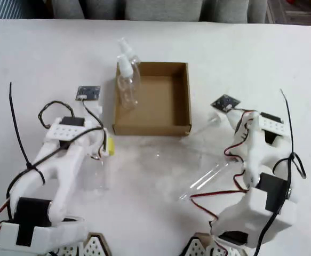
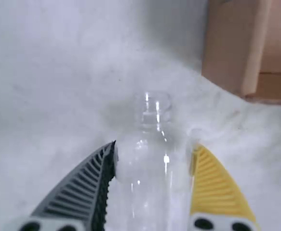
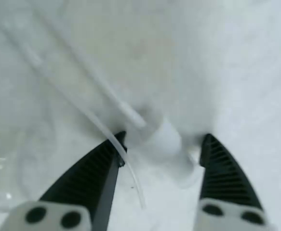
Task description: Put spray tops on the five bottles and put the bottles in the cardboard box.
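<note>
**Bare bottle clasped at left, spray top bracketed at right**

The left gripper [image 2: 154, 147] was seen closed narrowly about a clear bottle [image 2: 152, 166]. Its grey finger was pressed to one side of the body and its yellow finger to the other. The bottle's neck was left uncovered. Whether the bottle stood upright or was tilted could not be told. In the high view it was placed beside the left arm, just off the near left corner of the cardboard box [image 1: 152, 129], outside it.

The right gripper [image 3: 165, 136] was held fairly wide over the white table [image 1: 155, 42], with a white spray top [image 3: 170, 144] lying between its black fingers. One finger was set close against the top's thin tube, and a little room was left at the other. In the high view this gripper was placed to the right of the box, near its near right corner.

Clear dip tubes [image 1: 203, 180] were seen lying slantwise on the table between the two arms. Two topped bottles [image 1: 127, 82] were leaned together at the far left corner of the box.
</note>
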Robot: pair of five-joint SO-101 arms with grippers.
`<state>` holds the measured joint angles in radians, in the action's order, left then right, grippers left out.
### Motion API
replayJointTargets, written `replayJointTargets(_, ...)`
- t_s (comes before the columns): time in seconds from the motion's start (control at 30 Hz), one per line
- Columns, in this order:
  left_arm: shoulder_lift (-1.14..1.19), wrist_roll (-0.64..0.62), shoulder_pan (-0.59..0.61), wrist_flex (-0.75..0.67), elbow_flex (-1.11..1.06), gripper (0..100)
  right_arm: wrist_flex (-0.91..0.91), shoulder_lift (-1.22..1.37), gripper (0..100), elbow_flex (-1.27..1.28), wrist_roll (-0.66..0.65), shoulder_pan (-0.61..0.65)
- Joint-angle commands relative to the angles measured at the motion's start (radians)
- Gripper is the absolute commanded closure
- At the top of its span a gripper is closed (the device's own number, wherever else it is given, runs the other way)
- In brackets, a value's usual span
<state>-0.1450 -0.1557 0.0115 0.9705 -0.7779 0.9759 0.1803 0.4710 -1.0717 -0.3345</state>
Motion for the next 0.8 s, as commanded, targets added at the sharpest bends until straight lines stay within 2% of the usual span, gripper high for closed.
replayJointTargets(0.0,-0.041,0.009,0.013,-0.023,0.008,98,-0.004,0.033,97.5,-0.071,-0.003,-0.059)
replayJointTargets(0.1,-0.041,0.009,0.013,-0.023,0.008,98,0.031,0.024,97.1,-0.115,-0.032,-0.125)
replayJointTargets(0.4,-0.041,0.009,0.01,-0.023,0.006,98,0.377,0.018,98.2,-0.457,-0.269,-0.357)
replayJointTargets(0.63,-0.041,0.009,0.012,-0.023,0.006,98,0.496,0.12,98.0,-0.674,-0.42,-0.539)
replayJointTargets(0.7,-0.041,0.009,0.013,-0.023,0.006,98,0.495,0.162,95.3,-0.712,-0.476,-0.588)
replayJointTargets(0.77,-0.041,0.009,0.012,-0.023,0.006,98,0.496,0.213,85.9,-0.736,-0.519,-0.633)
